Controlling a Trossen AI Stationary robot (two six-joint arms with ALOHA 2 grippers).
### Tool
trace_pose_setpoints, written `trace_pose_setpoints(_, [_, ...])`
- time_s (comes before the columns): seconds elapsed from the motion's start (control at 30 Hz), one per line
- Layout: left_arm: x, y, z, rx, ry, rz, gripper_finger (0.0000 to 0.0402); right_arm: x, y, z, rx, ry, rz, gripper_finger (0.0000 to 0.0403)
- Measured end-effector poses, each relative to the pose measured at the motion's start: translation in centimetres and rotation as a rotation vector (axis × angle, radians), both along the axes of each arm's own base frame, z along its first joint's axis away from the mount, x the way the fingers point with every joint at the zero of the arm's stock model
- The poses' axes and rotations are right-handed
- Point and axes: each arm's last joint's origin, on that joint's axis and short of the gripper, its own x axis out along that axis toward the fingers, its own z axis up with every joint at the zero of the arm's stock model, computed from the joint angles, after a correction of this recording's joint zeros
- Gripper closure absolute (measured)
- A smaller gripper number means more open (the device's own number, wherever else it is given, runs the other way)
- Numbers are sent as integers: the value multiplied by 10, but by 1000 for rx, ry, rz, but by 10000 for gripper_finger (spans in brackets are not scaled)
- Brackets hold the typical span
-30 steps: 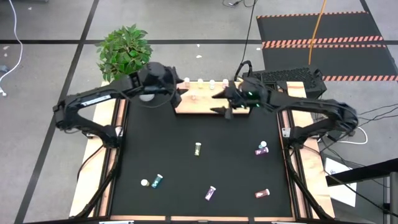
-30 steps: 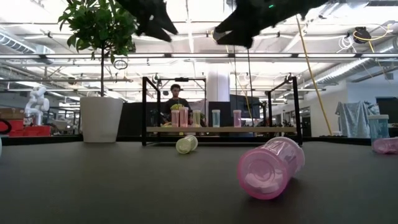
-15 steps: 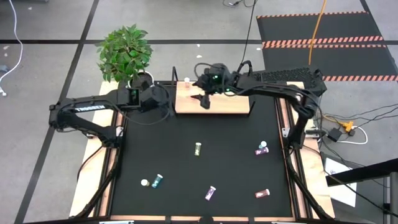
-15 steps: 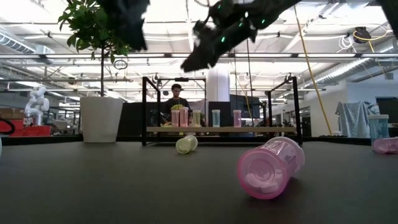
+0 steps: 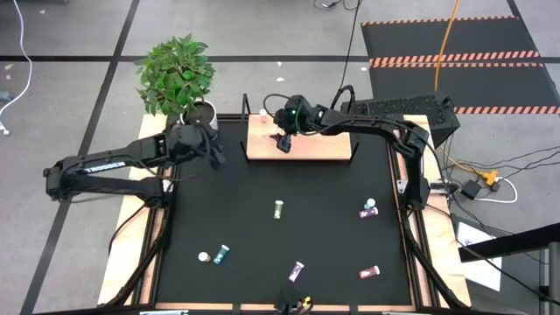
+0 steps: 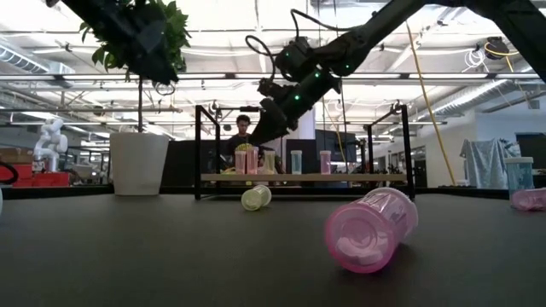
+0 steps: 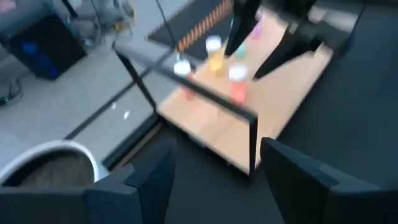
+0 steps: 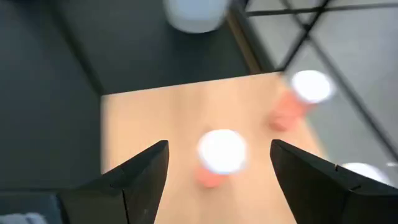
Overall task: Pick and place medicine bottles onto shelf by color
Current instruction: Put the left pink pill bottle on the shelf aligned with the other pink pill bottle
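Note:
The tan shelf (image 5: pixel 306 144) stands at the table's far edge. Several small white-capped bottles stand on it, pink ones (image 6: pixel 246 160) at its left end. My right gripper (image 5: pixel 283 140) is open above the shelf's left part. Its fingers stand on either side of a pink bottle's white cap (image 8: pixel 221 151) without touching it. A second pink bottle (image 8: pixel 301 96) stands beside it. My left gripper (image 5: pixel 210 155) is open and empty over the black mat, left of the shelf. Loose bottles lie on the mat: yellow-green (image 5: pixel 278 209), purple (image 5: pixel 367 210), teal (image 5: pixel 221 254), purple (image 5: pixel 297 271), pink (image 5: pixel 369 272).
A potted plant (image 5: pixel 178 72) in a white pot (image 6: pixel 139 162) stands at the far left corner, close to my left arm. The shelf's black frame posts (image 6: pixel 198 149) rise at its ends. A person (image 6: pixel 241 136) shows beyond the table.
My right gripper has gone along the shelf toward the table's left edge and down, to just above the pink bottles. My left gripper has drawn back from the shelf toward the table's left and near edges. The bottles have stayed where they were.

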Motion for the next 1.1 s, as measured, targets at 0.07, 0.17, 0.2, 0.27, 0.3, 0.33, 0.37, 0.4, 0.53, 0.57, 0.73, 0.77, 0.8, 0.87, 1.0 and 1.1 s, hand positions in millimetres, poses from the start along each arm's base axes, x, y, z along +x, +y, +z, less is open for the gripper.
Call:
trace_pose_setpoints(0.07, [-2,0,4,17,-37,1,167,-2,-4,2,-16,-7,-13,128])
trace_pose_setpoints(0.17, [-2,2,4,20,-40,7,167,-6,-10,1,53,-33,17,128])
trace_pose_setpoints(0.2, [-2,2,4,21,-40,9,167,-5,-11,-1,69,-39,30,128])
trace_pose_setpoints(0.27, [-1,2,3,19,-39,9,167,-3,-12,-2,56,-51,44,128])
trace_pose_setpoints(0.3, [-1,2,3,14,-41,11,167,-2,-11,-2,56,-50,56,128])
trace_pose_setpoints(0.33, [-1,1,2,7,-43,12,167,0,-11,2,55,-55,64,128])
trace_pose_setpoints(0.37, [-1,1,2,3,-49,16,167,3,-12,9,42,-75,67,128])
trace_pose_setpoints(0.4, [-1,1,3,3,-53,15,167,6,-13,18,29,-97,69,128])
trace_pose_setpoints(0.53, [-1,1,3,0,-56,18,167,12,-22,58,-30,-181,68,128])
trace_pose_setpoints(0.57, [-1,2,3,2,-62,18,167,12,-26,67,-43,-198,63,128])
trace_pose_setpoints(0.73, [0,2,4,7,-66,19,167,19,-44,90,-45,-249,66,128])
trace_pose_setpoints(0.77, [-1,2,4,11,-62,17,167,23,-48,89,-32,-242,72,128])
trace_pose_setpoints(0.8, [-1,3,4,17,-56,14,167,28,-52,83,-12,-213,71,128])
trace_pose_setpoints(0.87, [-1,4,4,22,-54,16,167,35,-57,73,17,-156,72,128])
trace_pose_setpoints(1.0, [-2,6,4,20,-60,31,167,39,-56,60,105,-57,78,128])
trace_pose_setpoints(1.1, [-2,6,4,21,-61,31,167,34,-48,51,171,25,119,128])
